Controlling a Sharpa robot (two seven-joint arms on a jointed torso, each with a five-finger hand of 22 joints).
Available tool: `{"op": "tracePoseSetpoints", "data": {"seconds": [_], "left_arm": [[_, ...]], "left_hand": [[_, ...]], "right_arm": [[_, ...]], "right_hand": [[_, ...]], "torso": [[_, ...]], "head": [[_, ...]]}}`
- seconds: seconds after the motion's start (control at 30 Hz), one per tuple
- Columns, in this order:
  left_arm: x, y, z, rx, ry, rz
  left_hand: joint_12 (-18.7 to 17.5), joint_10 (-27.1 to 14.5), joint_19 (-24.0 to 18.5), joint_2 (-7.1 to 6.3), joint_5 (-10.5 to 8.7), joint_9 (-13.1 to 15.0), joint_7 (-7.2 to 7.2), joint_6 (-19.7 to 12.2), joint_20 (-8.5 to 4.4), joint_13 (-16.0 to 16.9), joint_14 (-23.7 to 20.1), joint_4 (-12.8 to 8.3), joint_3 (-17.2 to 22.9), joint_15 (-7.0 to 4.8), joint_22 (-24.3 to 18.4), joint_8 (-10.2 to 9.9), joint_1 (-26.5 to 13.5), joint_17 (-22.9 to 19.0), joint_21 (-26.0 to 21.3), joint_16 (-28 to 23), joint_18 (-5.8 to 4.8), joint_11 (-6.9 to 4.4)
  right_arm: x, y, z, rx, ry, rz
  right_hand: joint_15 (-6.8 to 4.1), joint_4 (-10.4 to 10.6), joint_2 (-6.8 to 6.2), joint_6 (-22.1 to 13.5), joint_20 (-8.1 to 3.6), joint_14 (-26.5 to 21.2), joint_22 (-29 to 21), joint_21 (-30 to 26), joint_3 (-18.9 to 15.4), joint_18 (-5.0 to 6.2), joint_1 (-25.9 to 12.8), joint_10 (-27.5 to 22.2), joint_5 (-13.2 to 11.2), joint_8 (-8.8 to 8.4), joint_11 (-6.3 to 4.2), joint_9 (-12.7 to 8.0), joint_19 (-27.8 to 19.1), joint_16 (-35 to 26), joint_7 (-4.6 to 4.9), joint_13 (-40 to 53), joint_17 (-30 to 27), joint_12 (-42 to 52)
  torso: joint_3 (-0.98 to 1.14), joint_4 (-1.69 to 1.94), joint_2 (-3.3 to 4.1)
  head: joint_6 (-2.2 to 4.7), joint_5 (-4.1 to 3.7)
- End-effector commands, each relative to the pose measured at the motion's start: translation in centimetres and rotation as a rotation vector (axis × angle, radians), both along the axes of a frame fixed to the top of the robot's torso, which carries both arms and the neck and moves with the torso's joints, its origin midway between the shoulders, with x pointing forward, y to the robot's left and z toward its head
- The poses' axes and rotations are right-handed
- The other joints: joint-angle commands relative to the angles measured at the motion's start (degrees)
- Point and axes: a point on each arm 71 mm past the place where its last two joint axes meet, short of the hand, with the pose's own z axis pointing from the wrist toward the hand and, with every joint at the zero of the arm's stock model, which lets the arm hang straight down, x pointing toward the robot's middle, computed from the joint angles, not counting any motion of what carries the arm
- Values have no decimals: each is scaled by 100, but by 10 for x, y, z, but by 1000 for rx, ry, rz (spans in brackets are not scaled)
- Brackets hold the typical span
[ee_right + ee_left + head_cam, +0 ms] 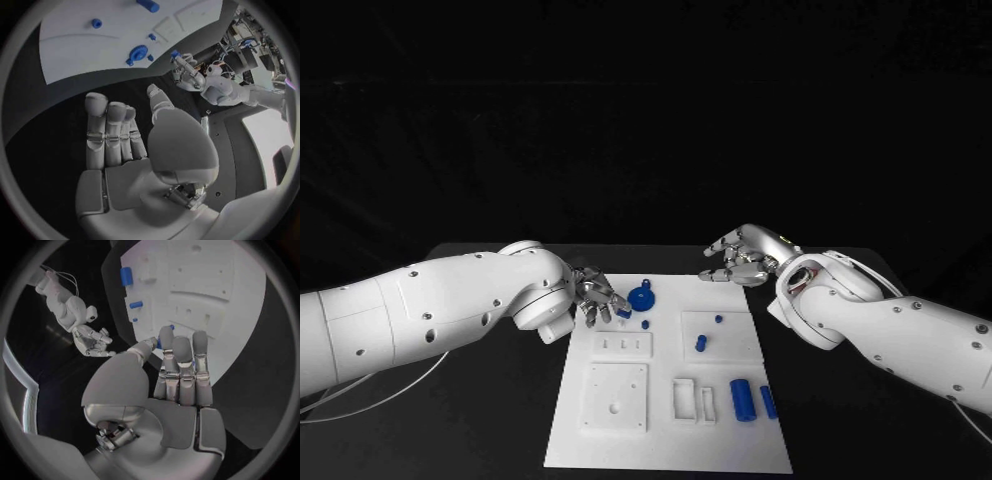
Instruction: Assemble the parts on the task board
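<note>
The white task board [668,440] lies in the middle of the black tabletop [488,420]. Toward its far edge rests a round blue part [642,296], and two blue cylinders [741,399] lie side by side near its right edge. The left robot hand [599,299] is over the board's far left corner; the head view shows its fingertips, and the left wrist view shows a small blue piece [159,343] pinched between its thumb and fingers. The right robot hand [744,256] hovers beyond the board's far edge, over the tabletop; its own wrist view shows the fingers spread and holding nothing.
</note>
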Motion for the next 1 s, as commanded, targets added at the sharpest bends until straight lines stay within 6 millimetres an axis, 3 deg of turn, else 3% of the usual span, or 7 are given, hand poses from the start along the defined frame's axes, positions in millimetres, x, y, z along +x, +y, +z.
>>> {"op": "tracePoseSetpoints", "data": {"seconds": [0.03,0.23,0.37,0.63,1.0], "left_arm": [[-1,1,1,54,-95,40],[-7,-1,-5,53,-151,60],[-12,-4,-11,53,-169,64],[-20,-7,-27,59,-159,61],[-25,-12,-43,80,-128,48]], "left_hand": [[140,237,109,-88,40,-131,-544,793,-8,34,98,-572,638,-24,124,10,0,41,-73,42,-54,-99],[398,249,225,-173,131,-252,-596,944,-47,116,206,-506,615,-66,289,27,-14,138,-134,131,-69,-138],[582,246,266,-229,273,-253,-634,1053,-76,191,232,-476,614,-94,420,36,-50,243,-144,256,-88,-167],[849,244,335,-256,306,-113,-690,1188,-90,328,237,-465,577,-111,739,44,-81,395,-230,476,-101,-196],[1027,236,482,-259,288,-125,-712,1283,-73,426,239,-470,557,-106,1309,41,-91,439,-604,674,-101,-208]], "right_arm": [[2,-4,3,55,-14,-15],[6,-8,3,65,-16,-31],[7,-9,2,67,-15,-39],[9,-11,2,66,-11,-48],[9,-10,1,64,-3,-48]], "right_hand": [[-32,-31,58,51,27,-5,335,-12,24,44,-13,5,56,-20,-20,-1,204,13,-1,-24,-9,7],[-32,-42,64,55,26,-7,333,-29,25,42,-21,-3,84,-19,-20,-1,201,9,-1,-43,-13,-1],[-35,-51,67,63,25,-7,334,-36,26,41,-33,-4,124,-20,-22,-1,204,7,-3,-53,-15,0],[-35,-65,67,82,23,-9,333,-51,32,39,-41,-13,182,-20,-25,-1,205,7,-8,-72,-17,-5],[-38,-70,68,95,20,-13,333,-67,34,36,-60,-21,289,-20,-28,-1,206,7,-10,-88,-17,-6]], "torso": [[21,36,-49],[37,71,-90],[51,75,-107],[74,81,-127],[71,82,-117]], "head": [[-88,1],[-166,3],[-201,2],[-272,-3],[-330,-27]]}}
